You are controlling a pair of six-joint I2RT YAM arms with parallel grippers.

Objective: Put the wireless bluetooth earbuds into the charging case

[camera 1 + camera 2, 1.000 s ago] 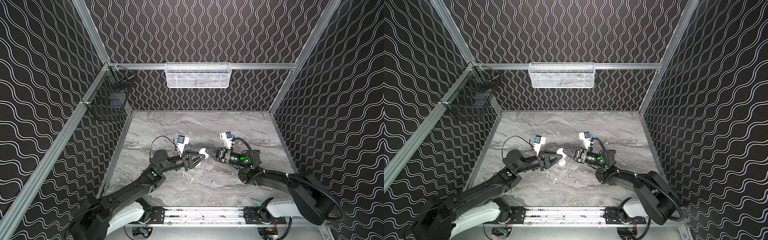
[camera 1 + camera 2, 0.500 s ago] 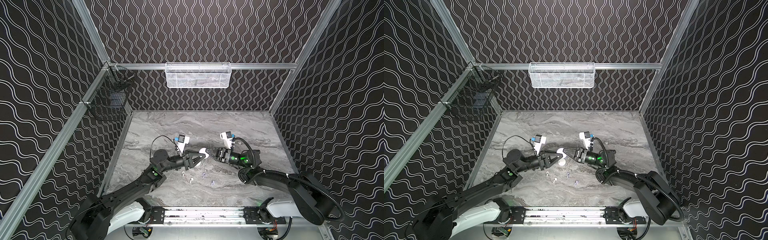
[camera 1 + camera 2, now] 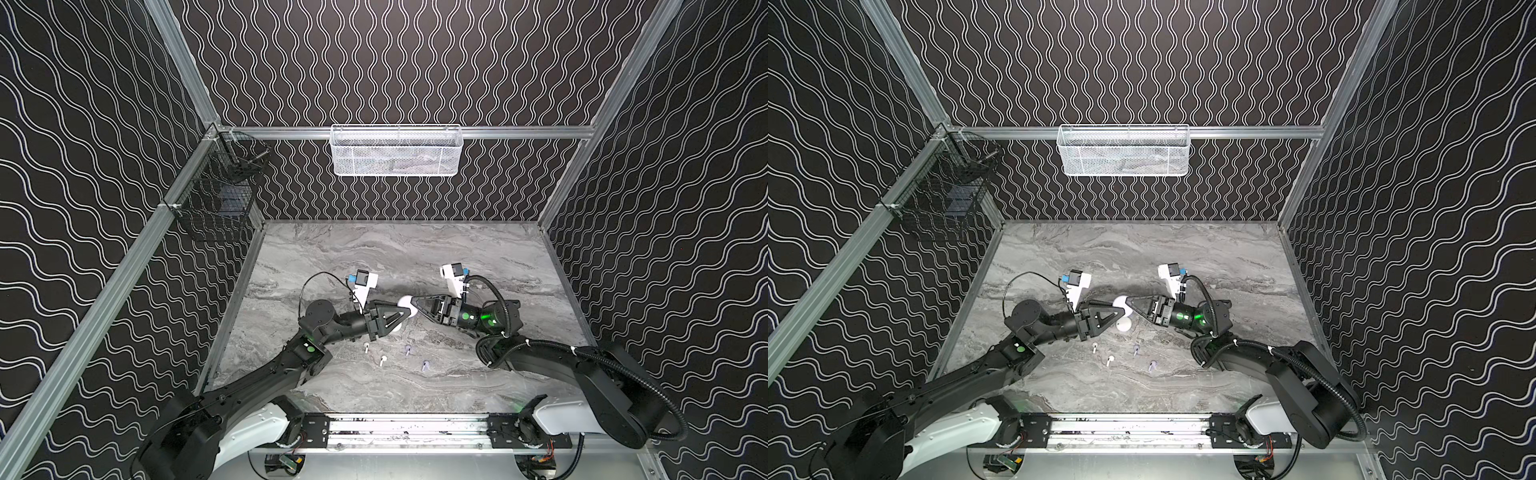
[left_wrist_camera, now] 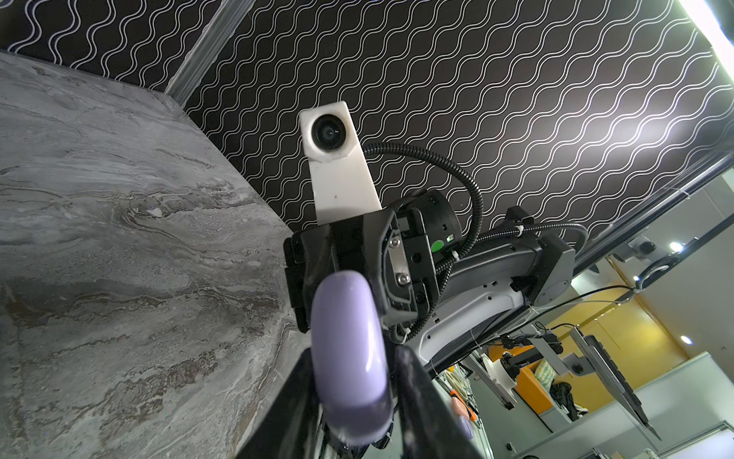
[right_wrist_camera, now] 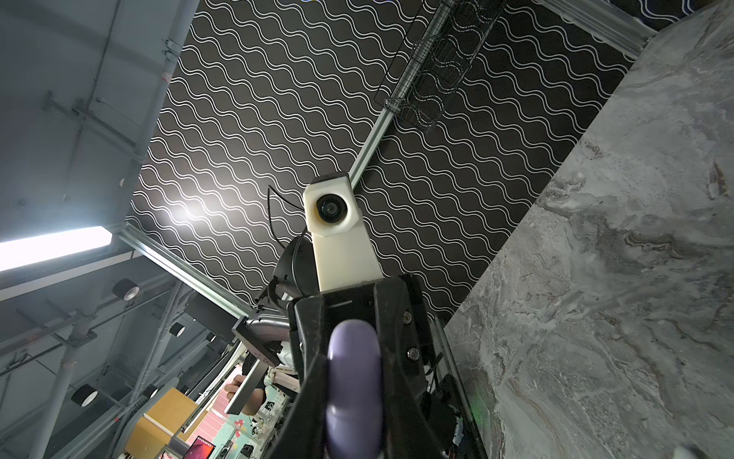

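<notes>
A round lilac charging case [image 4: 345,337] [image 5: 353,369], near white in both top views [image 3: 404,300] [image 3: 1120,300], hangs flat above the middle of the table. My left gripper [image 3: 402,312] [image 3: 1120,311] [image 4: 353,381] is part open around one side of it. From the opposite side my right gripper [image 3: 415,302] [image 3: 1130,300] [image 5: 353,393] is shut on its rim. No opening shows in the case. Two white earbuds [image 3: 366,346] [image 3: 382,360] and two lilac earbuds [image 3: 408,349] [image 3: 424,365] lie loose on the table, just in front of the grippers.
The marble table [image 3: 374,249] is boxed in by patterned walls. A white mesh basket [image 3: 397,151] hangs on the back wall and a black wire basket [image 3: 220,199] on the left wall. A metal rail [image 3: 407,424] runs along the front edge.
</notes>
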